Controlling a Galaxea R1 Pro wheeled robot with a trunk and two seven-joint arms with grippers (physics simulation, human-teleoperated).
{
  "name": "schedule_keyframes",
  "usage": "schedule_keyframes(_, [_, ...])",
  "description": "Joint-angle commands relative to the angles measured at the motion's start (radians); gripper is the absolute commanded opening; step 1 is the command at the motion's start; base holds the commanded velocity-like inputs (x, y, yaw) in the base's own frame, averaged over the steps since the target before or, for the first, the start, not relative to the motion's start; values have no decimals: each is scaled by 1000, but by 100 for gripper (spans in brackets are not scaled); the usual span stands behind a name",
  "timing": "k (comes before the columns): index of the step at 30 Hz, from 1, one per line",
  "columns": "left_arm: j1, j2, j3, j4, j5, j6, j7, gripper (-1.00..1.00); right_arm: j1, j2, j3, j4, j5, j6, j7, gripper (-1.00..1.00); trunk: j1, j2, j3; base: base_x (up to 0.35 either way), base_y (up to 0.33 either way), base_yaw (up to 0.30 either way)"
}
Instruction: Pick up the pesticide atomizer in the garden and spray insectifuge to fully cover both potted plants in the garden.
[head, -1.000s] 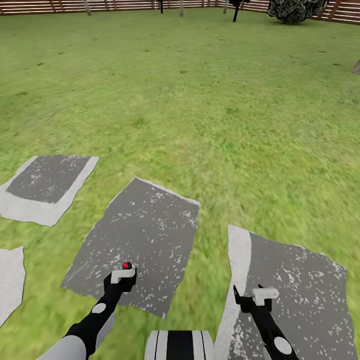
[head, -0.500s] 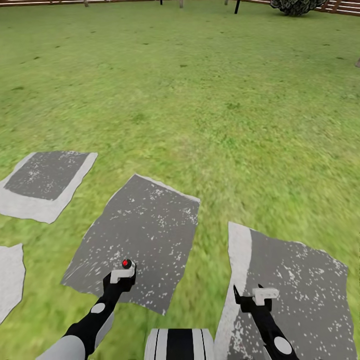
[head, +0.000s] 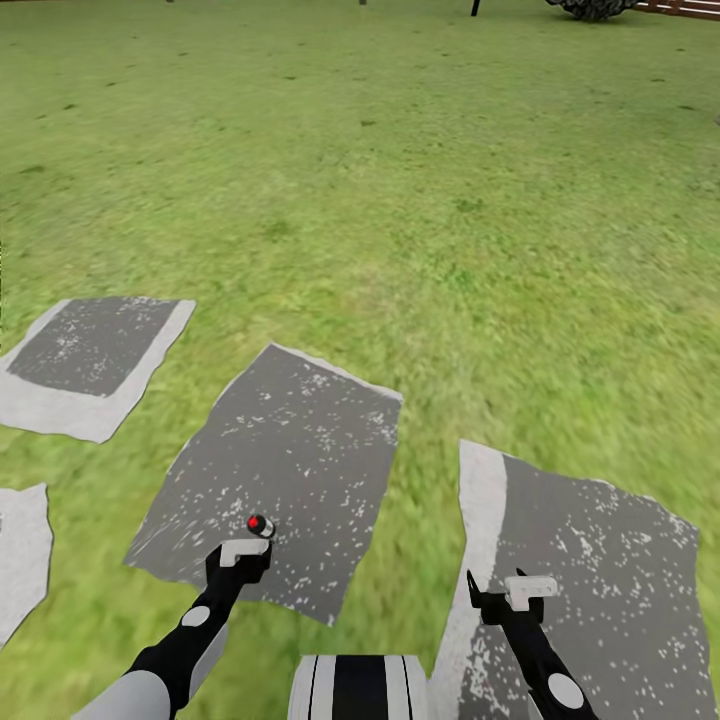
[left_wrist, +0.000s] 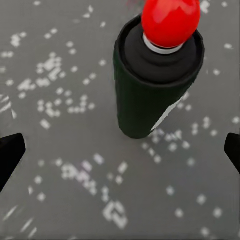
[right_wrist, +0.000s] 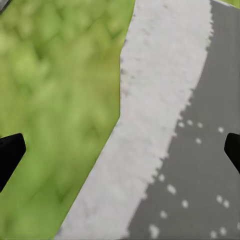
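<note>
Nearest to us, our trunk (head: 360, 688) sits at the lower edge of the head view, flanked by both arms. Our left gripper (head: 240, 556) hangs over a dark grey stepping stone (head: 285, 460), its fingers (left_wrist: 10, 152) spread wide and grasping nothing. Just beyond its tips the pesticide atomizer (head: 261, 524) stands upright on that stone (dark-green body, white label, red cap in the left wrist view), between the fingers' line but apart from them. Our right gripper (head: 505, 595) hovers over the pale border of a second stone (head: 590, 560), its fingers likewise spread and empty. Farther out, a third stone (head: 95, 350) lies to the left. Beyond, the lawn (head: 400, 180) runs to a dark bush (head: 595, 8) and a strip of brown fence (head: 685, 8).
</note>
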Motion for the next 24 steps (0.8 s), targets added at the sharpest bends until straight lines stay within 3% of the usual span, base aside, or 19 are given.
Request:
schedule_keyframes(1, [0,0,1,1,1,-3,1,100,0,0,0,1,1,-3,0,100,0,0,-1,0,188,0])
schedule_keyframes(18, [0,-2,-1,1,-2,-4,0,100,0,0,0,1,1,-3,0,100,0,0,-1,0,34,-31])
schedule_keyframes(24, [0,-2,-1,1,-2,-3,0,100,0,0,0,1,1,-3,0,100,0,0,-1,0,0,-138])
